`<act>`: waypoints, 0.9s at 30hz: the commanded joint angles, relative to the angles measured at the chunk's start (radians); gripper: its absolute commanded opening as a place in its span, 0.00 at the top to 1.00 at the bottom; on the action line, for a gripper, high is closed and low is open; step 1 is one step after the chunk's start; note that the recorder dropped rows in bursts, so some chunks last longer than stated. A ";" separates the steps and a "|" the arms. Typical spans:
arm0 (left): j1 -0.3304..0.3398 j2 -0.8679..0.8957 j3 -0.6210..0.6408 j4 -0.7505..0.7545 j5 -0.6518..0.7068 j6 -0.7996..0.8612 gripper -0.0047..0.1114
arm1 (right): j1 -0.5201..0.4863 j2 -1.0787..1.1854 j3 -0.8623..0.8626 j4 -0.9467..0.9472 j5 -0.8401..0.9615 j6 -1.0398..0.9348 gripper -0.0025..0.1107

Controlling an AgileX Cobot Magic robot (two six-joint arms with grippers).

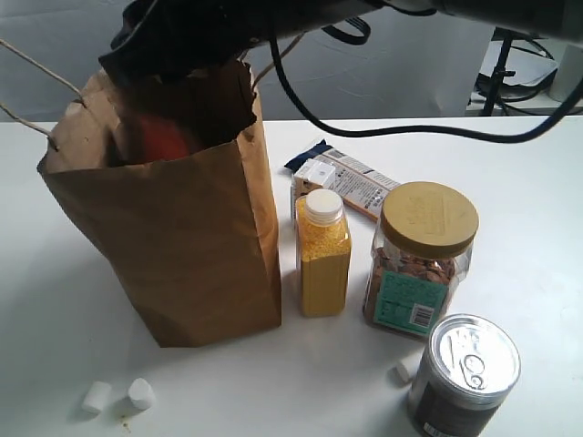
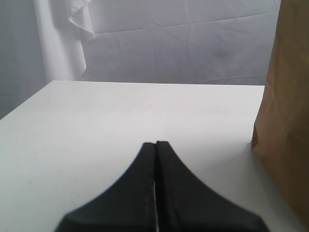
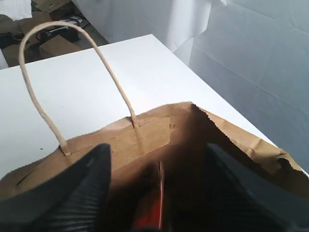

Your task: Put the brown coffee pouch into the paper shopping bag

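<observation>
- The right gripper [image 3: 157,151] is over the mouth of the paper bag [image 3: 145,131], with its jaws spread wide.
- The coffee pouch [image 3: 147,215] sits right between those jaws, down inside the bag's opening. All you really get is a strip of its orange-red label; the rest is dark and blurry.
- I honestly can't tell if the pads are pressing on the pouch or just sitting either side of it.
- From across the room the right gripper [image 1: 173,50] is a dark blob just above the bag [image 1: 191,246], and the pouch [image 1: 164,138] shows as an orange patch directly under the jaws, high in the bag.
- One cord handle [image 3: 50,25] loops up from the bag's rim just beyond the jaws.
- The left gripper [image 2: 155,145] has its jaws pressed together on nothing, well above the white table [image 2: 120,116], and the bag [image 2: 285,111] is off to one side of them.
- A yellow bottle [image 1: 322,264], a jar [image 1: 414,273] and a can [image 1: 465,373] stand on the far side of the bag from the left jaws.
</observation>
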 commanded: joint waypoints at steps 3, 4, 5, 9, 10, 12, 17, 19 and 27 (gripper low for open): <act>0.004 -0.003 0.004 0.004 -0.004 -0.001 0.96 | 0.003 -0.055 -0.008 0.014 -0.025 0.039 0.72; 0.004 -0.003 0.004 0.004 -0.004 -0.001 0.96 | 0.003 -0.071 -0.008 0.014 -0.025 0.039 0.87; 0.004 -0.003 0.004 0.004 -0.004 -0.001 0.96 | 0.003 -0.083 -0.008 0.014 -0.025 0.034 0.98; 0.004 -0.003 0.004 0.004 -0.004 -0.001 0.96 | 0.003 -0.152 -0.008 0.015 -0.028 0.033 0.98; 0.004 -0.003 0.004 0.004 -0.004 -0.001 0.96 | 0.003 -0.172 -0.008 0.015 -0.025 0.033 0.98; 0.004 -0.003 0.004 0.004 -0.004 -0.001 0.96 | 0.003 -0.212 -0.008 0.004 -0.017 0.038 0.98; 0.004 -0.003 0.004 0.004 -0.004 -0.001 0.96 | 0.003 -0.300 -0.004 -0.045 0.078 0.059 0.98; 0.004 -0.003 0.004 0.004 -0.004 -0.001 0.96 | 0.003 -0.342 0.028 -0.112 0.095 0.130 0.98; 0.004 -0.003 0.004 0.004 -0.004 -0.001 0.96 | 0.003 -0.567 0.362 -0.415 0.077 0.447 0.98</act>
